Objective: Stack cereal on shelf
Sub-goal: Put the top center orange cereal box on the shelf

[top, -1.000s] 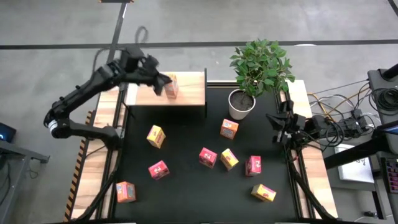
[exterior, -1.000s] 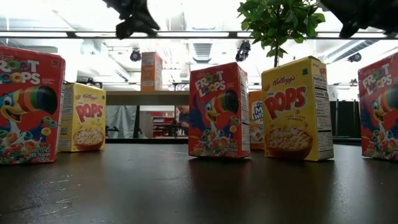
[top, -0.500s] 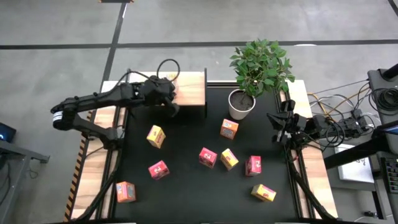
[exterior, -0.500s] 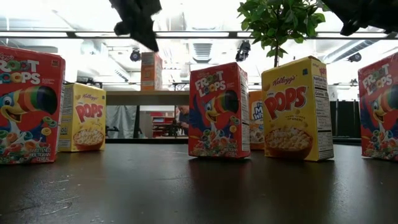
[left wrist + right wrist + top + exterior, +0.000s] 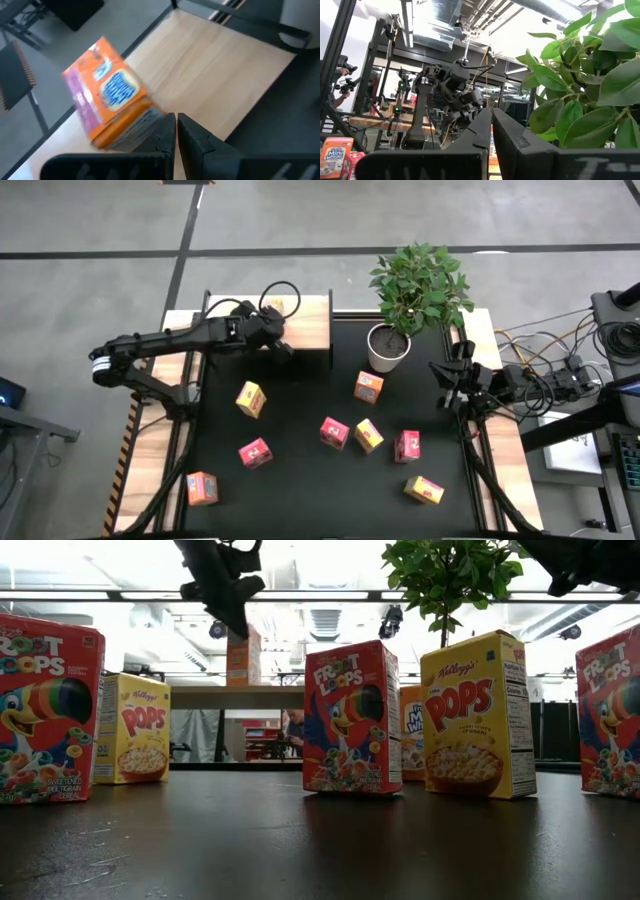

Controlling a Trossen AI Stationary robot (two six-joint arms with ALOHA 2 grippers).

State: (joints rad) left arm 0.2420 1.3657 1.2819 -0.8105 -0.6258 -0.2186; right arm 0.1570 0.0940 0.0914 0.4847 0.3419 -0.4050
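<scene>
While my left tool (image 5: 283, 346) hangs over the front part of the shelf (image 5: 305, 325), its fingers are pressed together and hold nothing. One orange box (image 5: 107, 92) stands on the shelf near the middle of the back edge, I think so that the rest of the board stays free for more boxes. This box is close to the shelf edge, so I would not push it further. Eight other cereal boxes are spread on the black desk (image 5: 300, 470); the yellow box (image 5: 250, 398) is nearest to my left arm. Open room is good there. My right tool (image 5: 447, 386) waits at the right side beside the plant pot (image 5: 386, 348), fingers also pressed together.
</scene>
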